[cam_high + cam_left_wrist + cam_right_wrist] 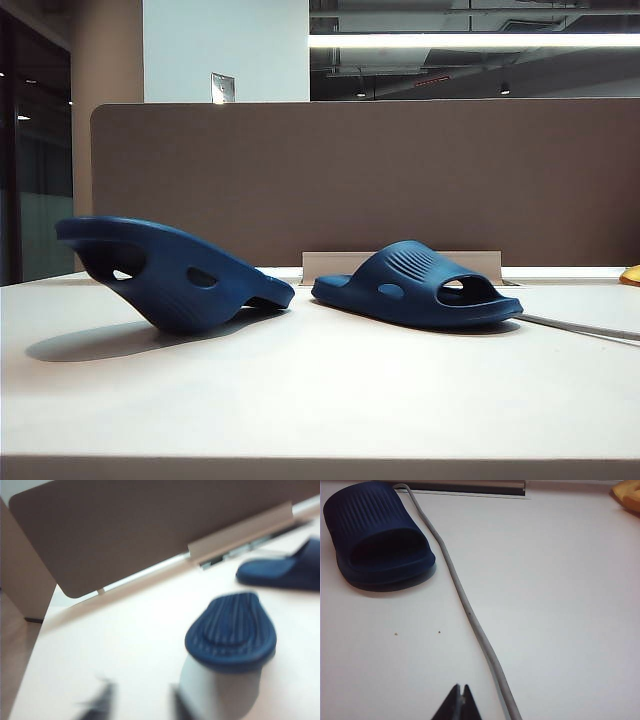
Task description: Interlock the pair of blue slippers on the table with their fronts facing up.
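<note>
Two dark navy slippers lie on the cream table (320, 400). The left slipper (170, 270) is tipped onto its strap side, its toe raised off the table. The right slipper (415, 285) sits flat, strap up. No gripper shows in the exterior view. In the blurred left wrist view my left gripper (139, 702) is open, only table between its dark fingers (100, 702); the tipped slipper (230, 630) lies just beyond it and to one side, the other slipper (285, 572) farther off. My right gripper (461, 690) is shut and empty, well short of the flat slipper (380, 540).
A brown partition panel (400, 180) closes off the table's far edge, with a cream rail (400, 262) at its foot. A grey cable (470, 610) runs across the table past the right gripper and the flat slipper. A yellow object (631, 275) sits at the far right.
</note>
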Motion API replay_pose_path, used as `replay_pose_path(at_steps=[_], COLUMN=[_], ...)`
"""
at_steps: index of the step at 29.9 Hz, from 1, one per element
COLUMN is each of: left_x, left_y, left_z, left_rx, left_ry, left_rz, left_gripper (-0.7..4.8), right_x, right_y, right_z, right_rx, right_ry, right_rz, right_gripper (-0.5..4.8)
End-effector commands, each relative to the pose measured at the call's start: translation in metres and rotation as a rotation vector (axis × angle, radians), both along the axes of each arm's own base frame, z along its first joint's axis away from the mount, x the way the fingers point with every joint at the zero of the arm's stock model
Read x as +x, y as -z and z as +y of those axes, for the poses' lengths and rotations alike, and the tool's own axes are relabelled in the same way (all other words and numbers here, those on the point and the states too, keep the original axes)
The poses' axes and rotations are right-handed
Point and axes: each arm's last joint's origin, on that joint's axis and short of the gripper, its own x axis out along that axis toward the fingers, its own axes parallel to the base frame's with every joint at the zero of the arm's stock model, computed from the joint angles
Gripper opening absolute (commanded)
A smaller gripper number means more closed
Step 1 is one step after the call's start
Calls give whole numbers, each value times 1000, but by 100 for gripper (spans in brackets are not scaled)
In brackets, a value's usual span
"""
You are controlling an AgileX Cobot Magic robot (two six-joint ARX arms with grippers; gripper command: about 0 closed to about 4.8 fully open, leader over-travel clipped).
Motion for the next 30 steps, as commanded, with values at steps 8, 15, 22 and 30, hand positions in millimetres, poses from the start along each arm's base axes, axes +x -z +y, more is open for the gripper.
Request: replay_pose_path(at_steps=[8, 15, 22, 30], left_x=[1, 15, 20, 37], left_y=[3, 0, -18, -6], left_z=[-1, -8, -4, -6], left_rx=[-531, -252, 288, 524], left_ry=[-24, 195, 129, 202], left_rz=[193, 266, 91, 168], left_gripper=[250, 251, 251, 251], right_x=[0, 0, 0, 0], right_y=[-1, -1, -1, -1], right_z=[0, 0, 0, 0], right_rx=[1, 1, 1, 1], right_ry=[-1, -1, -1, -1], right_rz=[-15, -15, -15, -16], right_gripper=[9, 9, 9, 9])
